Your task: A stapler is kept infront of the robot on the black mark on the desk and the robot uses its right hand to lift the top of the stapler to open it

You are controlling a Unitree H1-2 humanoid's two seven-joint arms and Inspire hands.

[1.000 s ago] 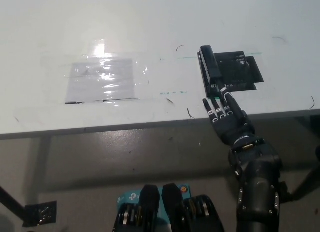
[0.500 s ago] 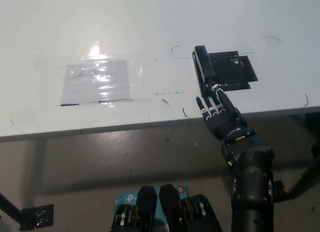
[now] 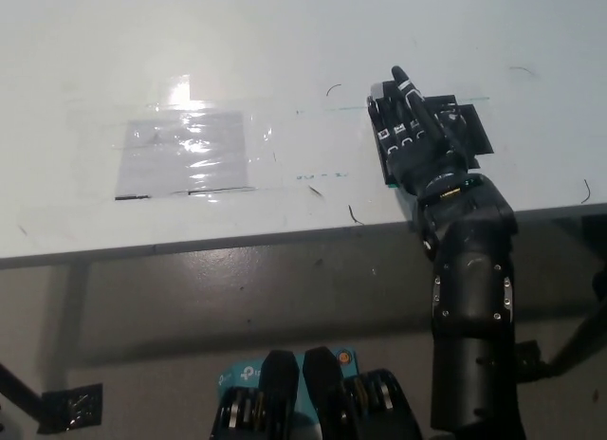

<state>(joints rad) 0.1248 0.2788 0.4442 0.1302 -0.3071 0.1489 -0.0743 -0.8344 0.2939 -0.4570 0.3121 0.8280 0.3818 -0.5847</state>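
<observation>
While hand (image 3: 410, 127) covers stapler (image 3: 380, 113) — taped sheet (image 3: 182, 154) well apart.

Couldn't really read much here. Spotted a small white logo on a teal patch (image 3: 243, 375), way down and to the left of the black mark (image 3: 481, 142), but too tiny and cut off to make out any letters. Noticed some faint blue-green scribbles (image 3: 319, 175) on the desk (image 3: 285, 42), left of the black mark and a bit nearer the edge; looked more like dashes than words. Also caught a few dark pen squiggles (image 3: 353, 215) near the mark, none forming letters or numbers. Checked the taped clear sheet (image 3: 185, 154) further left of the mark too: just glare, no legible print.
</observation>
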